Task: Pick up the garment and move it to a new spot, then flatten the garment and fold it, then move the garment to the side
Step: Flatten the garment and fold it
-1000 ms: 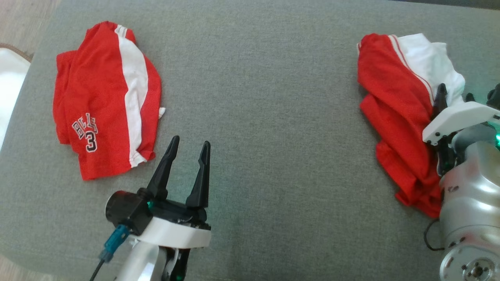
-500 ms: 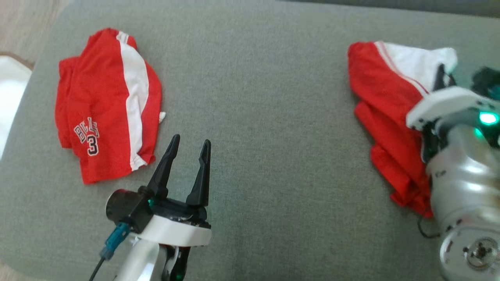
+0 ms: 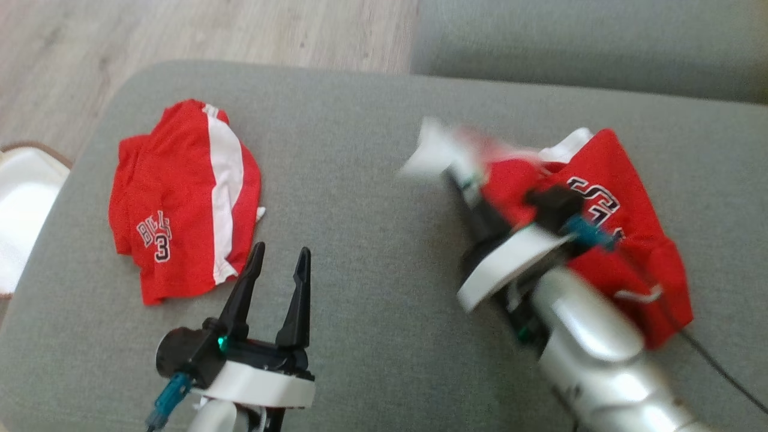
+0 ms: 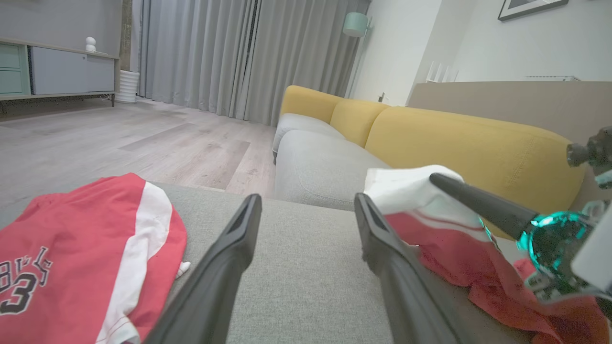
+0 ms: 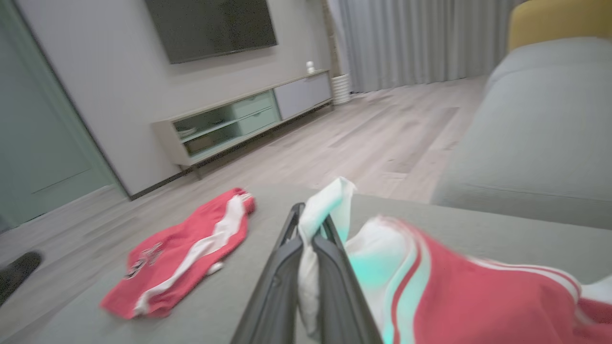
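Swung inward since a second ago, my right pincer is clamped together on the white hem of the garment, which trails half-lifted over the middle-right of the grey cushion. My left pincer hovers with fingers apart, empty. I judge the pick-up done and the move under way; flattening, folding and setting aside remain. Count: two pincers and two red-and-white garments, with the other garment lying at the left.

The garment is red with a white panel, thin white stripes and black-white lettering, second garment red with broad white stripe and white-outlined "3", cushion grey weave, sofa back yellow, floor pale wood-grain.
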Controlling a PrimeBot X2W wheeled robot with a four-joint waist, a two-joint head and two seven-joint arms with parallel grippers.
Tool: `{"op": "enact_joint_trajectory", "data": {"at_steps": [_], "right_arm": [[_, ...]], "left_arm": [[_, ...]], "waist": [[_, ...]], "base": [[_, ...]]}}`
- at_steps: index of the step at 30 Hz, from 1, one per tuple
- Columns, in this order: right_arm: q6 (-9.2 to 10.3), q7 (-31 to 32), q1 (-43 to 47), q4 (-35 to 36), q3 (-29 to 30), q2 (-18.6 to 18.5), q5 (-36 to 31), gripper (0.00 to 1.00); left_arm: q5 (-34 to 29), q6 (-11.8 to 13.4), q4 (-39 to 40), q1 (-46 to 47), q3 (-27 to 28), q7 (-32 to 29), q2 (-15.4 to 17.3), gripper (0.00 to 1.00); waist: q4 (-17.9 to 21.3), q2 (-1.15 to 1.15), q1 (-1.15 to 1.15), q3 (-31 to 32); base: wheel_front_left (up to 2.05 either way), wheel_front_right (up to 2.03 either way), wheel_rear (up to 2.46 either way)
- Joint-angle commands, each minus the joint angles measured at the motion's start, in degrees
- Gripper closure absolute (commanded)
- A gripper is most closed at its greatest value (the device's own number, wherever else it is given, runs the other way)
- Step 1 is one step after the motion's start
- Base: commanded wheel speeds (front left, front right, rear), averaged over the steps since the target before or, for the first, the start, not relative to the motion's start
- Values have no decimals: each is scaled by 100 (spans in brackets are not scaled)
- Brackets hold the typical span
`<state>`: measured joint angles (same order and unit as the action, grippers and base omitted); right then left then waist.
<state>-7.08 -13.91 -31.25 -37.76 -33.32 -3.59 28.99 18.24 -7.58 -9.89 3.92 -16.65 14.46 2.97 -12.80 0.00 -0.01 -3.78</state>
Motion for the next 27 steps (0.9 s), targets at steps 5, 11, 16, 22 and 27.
{"op": "enact_joint_trajectory", "data": {"at_steps": [5, 11, 16, 22, 27], "right_arm": [[-41, 141, 112, 802, -1201, 71, 462, 69], [-41, 205, 332, 817, -1505, 71, 515, 0], [-41, 116, 385, 494, -759, 71, 171, 0], [-41, -19, 612, 227, 994, 71, -741, 0], [-41, -84, 1195, 612, 2238, 71, -1343, 0]], "left_arm": [[-27, 9, 218, -46, 296, 54, -2, 0], [-28, 9, 267, -182, 431, 54, -6, 0], [20, 10, 379, -226, 535, 54, -8, 0], [96, 42, 606, -238, 582, 54, -8, 0], [133, 70, 719, -237, 565, 54, -9, 0]], "waist": [[-51, 0, 1, 317], [55, 0, 1, 434], [312, 0, 1, 506], [721, 0, 1, 552], [995, 0, 1, 544]], "base": [[0, 0, 0], [0, 0, 0], [0, 0, 0], [0, 0, 0], [0, 0, 0]]}}
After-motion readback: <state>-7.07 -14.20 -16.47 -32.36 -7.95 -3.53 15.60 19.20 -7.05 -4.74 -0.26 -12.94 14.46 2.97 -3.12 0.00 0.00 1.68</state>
